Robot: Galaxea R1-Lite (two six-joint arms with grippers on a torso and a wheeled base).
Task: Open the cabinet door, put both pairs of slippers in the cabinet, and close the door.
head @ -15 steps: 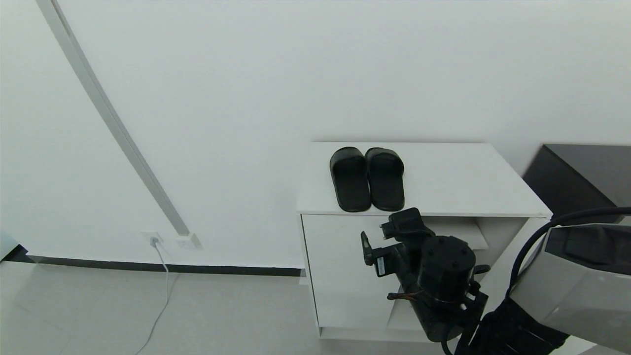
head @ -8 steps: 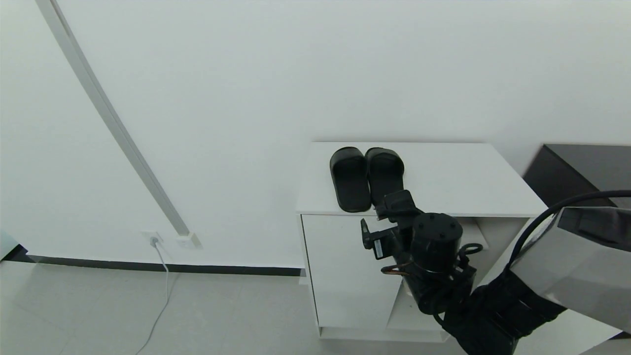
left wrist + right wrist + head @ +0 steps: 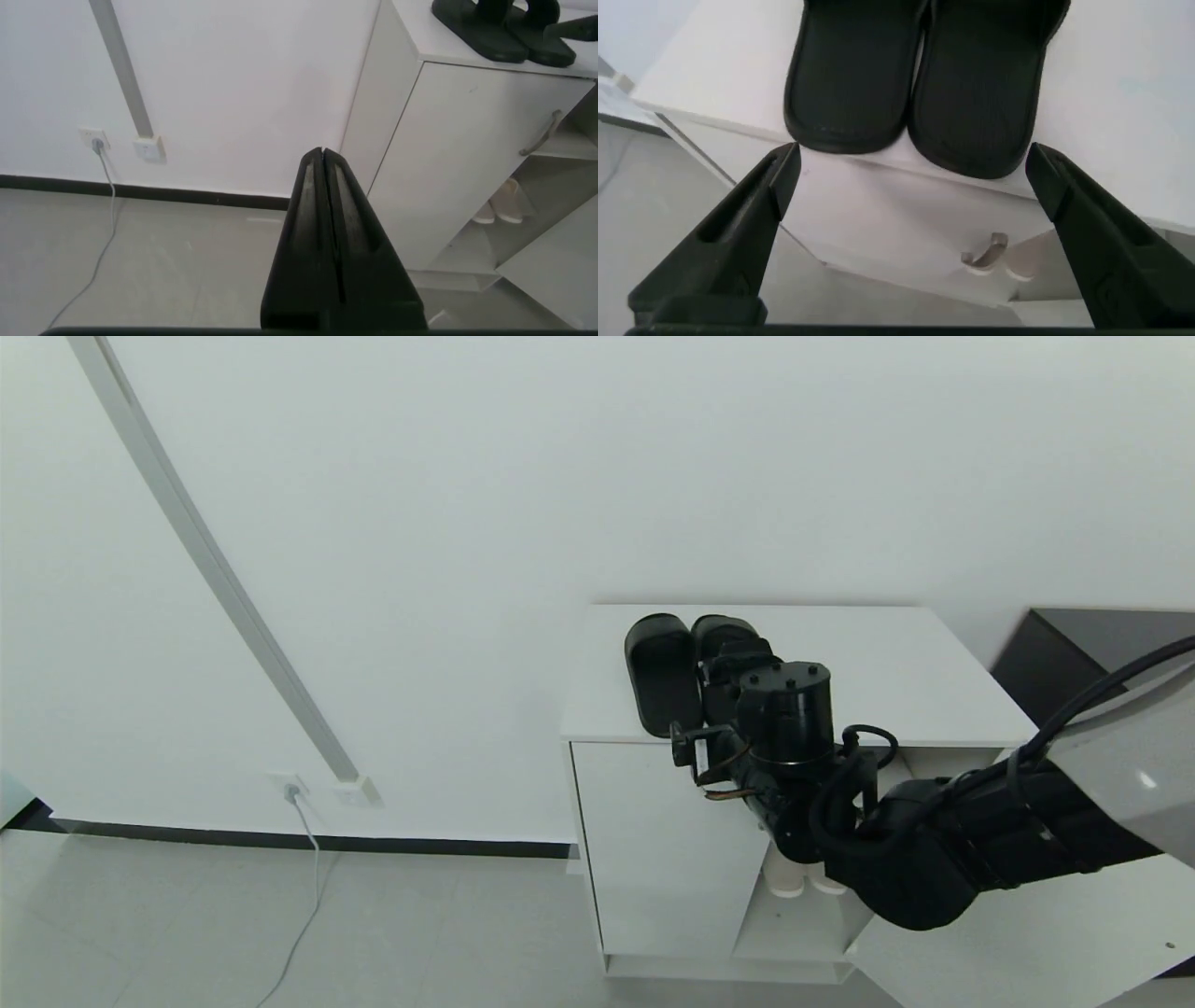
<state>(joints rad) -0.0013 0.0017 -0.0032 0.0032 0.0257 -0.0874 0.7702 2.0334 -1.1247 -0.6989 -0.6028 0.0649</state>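
The black slippers [image 3: 663, 672] sit atop the white cabinet [image 3: 868, 681] by the bare wall [image 3: 467, 476], the right gripper [image 3: 911, 154] with fingers spread wide at their near ends, the left gripper [image 3: 322, 163] with fingers pressed together above the grey floor [image 3: 187, 933].

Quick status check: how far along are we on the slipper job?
Done: the white cabinet door stands open, and a pale pair of slippers sits on a lower shelf inside. In hand: the open right gripper is at the front edge of the black rubber slippers on the cabinet top, not yet gripping them. To do: grasp the black pair, put it inside, close the door.
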